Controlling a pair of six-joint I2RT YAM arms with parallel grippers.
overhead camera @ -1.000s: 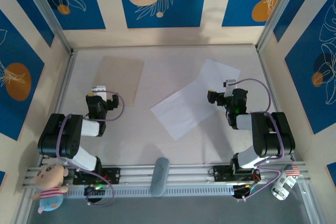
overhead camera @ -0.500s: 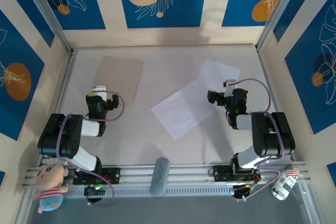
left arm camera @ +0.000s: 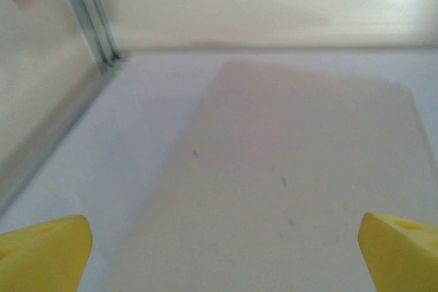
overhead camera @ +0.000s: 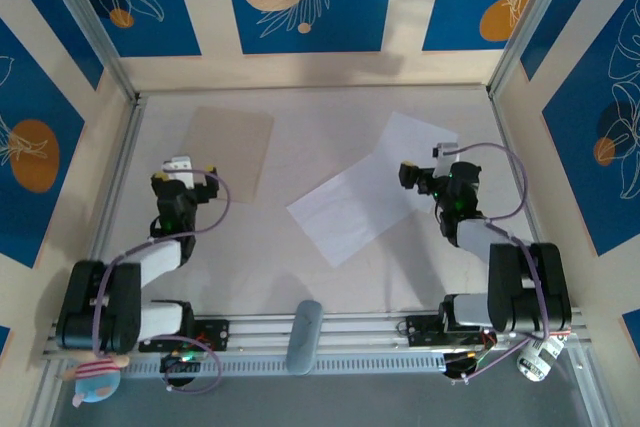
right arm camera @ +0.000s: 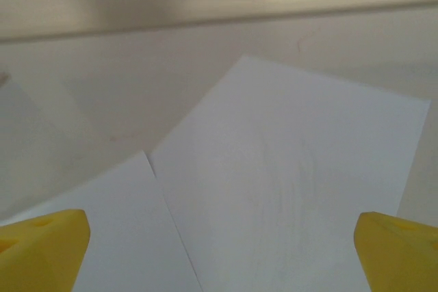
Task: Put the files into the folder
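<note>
— Where is the folder?
— The folder (overhead camera: 231, 150) lies flat on the counter (overhead camera: 330, 277) at the far left. It is just ahead of the left fingers (left arm camera: 45, 251), which are spread wide with nothing between them.
— And the files?
— The files (overhead camera: 372, 190), two overlapping white sheets, lie centre-right, well apart from the folder. The right fingers (right arm camera: 395, 245) hover at their right side, spread wide, holding nothing.
</note>
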